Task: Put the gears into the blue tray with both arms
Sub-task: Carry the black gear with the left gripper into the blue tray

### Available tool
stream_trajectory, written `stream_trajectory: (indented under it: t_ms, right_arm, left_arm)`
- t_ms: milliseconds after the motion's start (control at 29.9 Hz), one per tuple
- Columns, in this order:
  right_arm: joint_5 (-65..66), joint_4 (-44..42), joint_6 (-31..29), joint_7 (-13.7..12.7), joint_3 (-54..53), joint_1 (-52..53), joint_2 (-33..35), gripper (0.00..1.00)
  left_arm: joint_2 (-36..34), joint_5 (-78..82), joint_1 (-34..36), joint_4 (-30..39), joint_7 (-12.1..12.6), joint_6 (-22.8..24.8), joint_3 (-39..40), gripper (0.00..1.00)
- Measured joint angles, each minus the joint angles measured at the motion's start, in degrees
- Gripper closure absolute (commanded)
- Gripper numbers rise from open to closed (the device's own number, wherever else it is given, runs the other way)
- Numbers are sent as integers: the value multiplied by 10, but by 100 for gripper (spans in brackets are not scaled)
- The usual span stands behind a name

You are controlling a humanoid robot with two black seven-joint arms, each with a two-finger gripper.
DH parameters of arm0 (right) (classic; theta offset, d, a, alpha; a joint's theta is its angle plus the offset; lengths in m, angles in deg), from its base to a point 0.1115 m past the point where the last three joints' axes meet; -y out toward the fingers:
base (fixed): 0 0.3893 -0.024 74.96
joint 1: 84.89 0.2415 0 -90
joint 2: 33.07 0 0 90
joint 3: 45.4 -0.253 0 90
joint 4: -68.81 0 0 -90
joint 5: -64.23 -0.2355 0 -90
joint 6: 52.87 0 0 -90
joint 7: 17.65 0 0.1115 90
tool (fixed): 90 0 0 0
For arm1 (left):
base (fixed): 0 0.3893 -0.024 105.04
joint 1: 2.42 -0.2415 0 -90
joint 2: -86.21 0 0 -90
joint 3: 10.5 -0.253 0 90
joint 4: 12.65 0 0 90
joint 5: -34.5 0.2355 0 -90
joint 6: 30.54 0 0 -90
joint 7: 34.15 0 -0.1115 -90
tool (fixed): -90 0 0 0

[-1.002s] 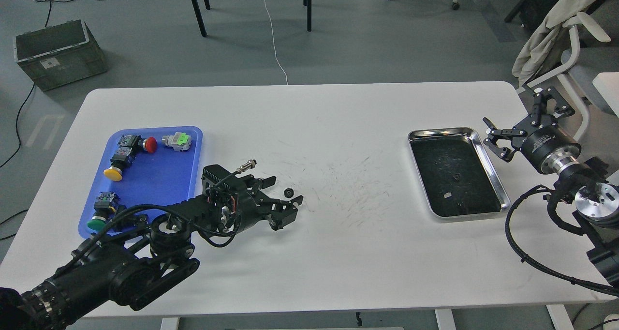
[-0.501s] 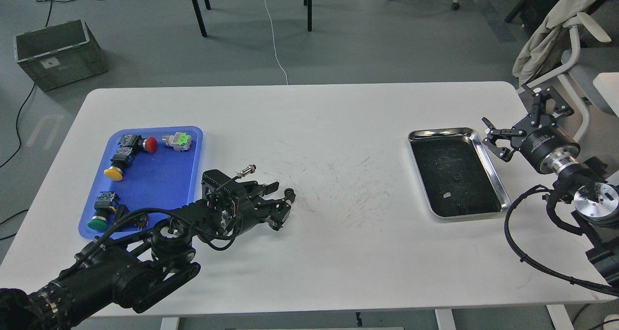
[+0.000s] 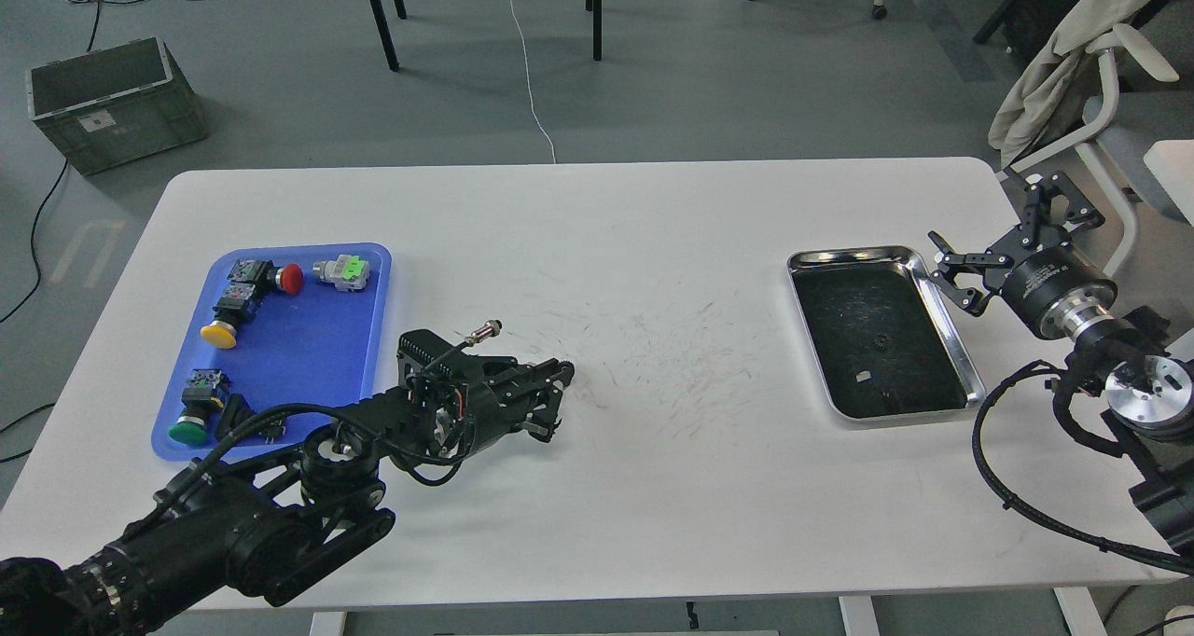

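One gear to account for: your left gripper [image 3: 558,372] looks pinched on it, which I can't make out, so carry it to the blue tray [image 3: 364,347], while your spread right gripper [image 3: 949,265] has no gear to fetch from the steel tray [image 3: 961,356].

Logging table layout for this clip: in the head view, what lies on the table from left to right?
blue tray → left gripper → steel tray, no gear in it → right gripper at the tray's right rim.
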Motion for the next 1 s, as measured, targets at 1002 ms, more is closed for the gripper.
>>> stream_trajectory:
  t_ms: [1002]
  right_arm:
    - [1, 2, 6, 0, 1, 11, 1, 1]
  left_arm:
    - [-367, -227, -1, 105, -8, -53, -1, 93]
